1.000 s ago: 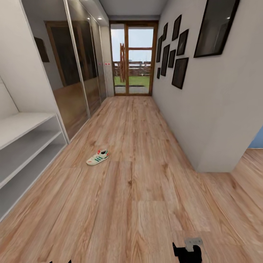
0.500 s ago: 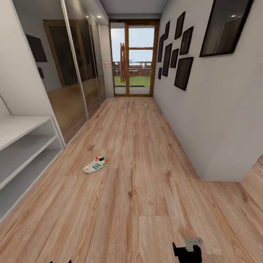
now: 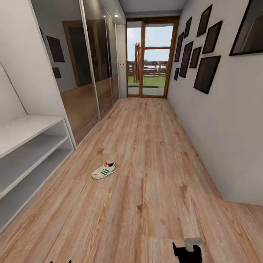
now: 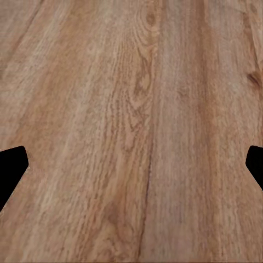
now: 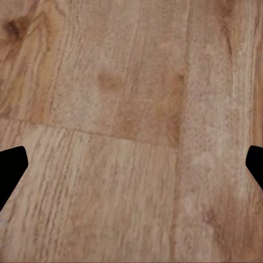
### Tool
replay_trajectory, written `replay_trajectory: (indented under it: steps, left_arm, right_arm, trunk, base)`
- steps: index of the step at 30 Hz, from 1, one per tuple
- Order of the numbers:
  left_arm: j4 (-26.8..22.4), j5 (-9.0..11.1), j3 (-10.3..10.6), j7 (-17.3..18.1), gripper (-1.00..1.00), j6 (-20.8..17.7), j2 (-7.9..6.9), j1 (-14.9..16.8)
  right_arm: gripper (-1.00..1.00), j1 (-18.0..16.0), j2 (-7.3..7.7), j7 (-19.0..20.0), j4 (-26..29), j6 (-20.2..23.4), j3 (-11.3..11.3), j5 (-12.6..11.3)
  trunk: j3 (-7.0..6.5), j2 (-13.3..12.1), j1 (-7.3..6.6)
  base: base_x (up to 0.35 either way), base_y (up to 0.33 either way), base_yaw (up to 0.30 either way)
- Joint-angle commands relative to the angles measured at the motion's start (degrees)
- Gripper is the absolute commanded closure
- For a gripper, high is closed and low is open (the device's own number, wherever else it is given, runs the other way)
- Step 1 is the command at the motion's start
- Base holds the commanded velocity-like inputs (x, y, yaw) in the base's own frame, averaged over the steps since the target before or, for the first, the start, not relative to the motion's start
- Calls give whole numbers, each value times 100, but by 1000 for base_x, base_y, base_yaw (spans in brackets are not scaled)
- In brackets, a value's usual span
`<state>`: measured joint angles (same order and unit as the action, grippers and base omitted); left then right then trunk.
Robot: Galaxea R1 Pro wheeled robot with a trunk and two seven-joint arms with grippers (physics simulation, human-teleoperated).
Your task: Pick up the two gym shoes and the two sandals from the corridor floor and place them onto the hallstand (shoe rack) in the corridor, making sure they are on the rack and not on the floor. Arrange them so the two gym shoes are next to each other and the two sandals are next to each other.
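One gym shoe (image 3: 104,170), cream-white with green stripes and a red-orange heel tab, lies on its sole on the corridor floor (image 3: 146,190), left of centre and a few steps ahead. The sandals are out of view. A pale two-shelf unit (image 3: 25,153) runs along the left wall; I cannot tell whether it is the hallstand. My left gripper (image 4: 131,170) is open over bare planks with nothing between its fingers. My right gripper (image 5: 131,170) is open over bare planks too. The right arm's dark end (image 3: 187,252) shows at the head view's lower edge.
Mirrored wardrobe doors (image 3: 91,76) line the left wall beyond the shelf unit. A glass door (image 3: 149,58) closes the far end. The right wall (image 3: 219,120) carries dark picture frames and ends in a corner at the lower right.
The whole head view has shifted, so the camera has moved: the shoe and the left shelf unit sit further right and lower in the picture. Both grippers stay as they were.
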<state>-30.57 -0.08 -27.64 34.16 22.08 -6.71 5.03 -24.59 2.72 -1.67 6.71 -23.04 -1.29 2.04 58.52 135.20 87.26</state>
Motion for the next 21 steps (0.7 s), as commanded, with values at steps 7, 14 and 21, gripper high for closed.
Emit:
replay_trajectory:
  steps: [7,14,21]
  left_arm:
    - [7,-1,-31,48,-100,7,3,7]
    - [7,-1,-31,47,-100,7,3,7]
    - [7,-1,-31,47,-100,7,3,7]
  right_arm:
    - [-100,-2,26,-23,-4,-16,-12,23]
    - [-100,1,33,-26,-4,-16,-12,24]
    - [-100,0,37,-28,-4,-16,-12,24]
  trunk:
    - [5,2,2]
    - [5,2,2]
    - [5,2,2]
  base:
    - [340,0,87]
    - [339,0,9]
    - [339,0,2]
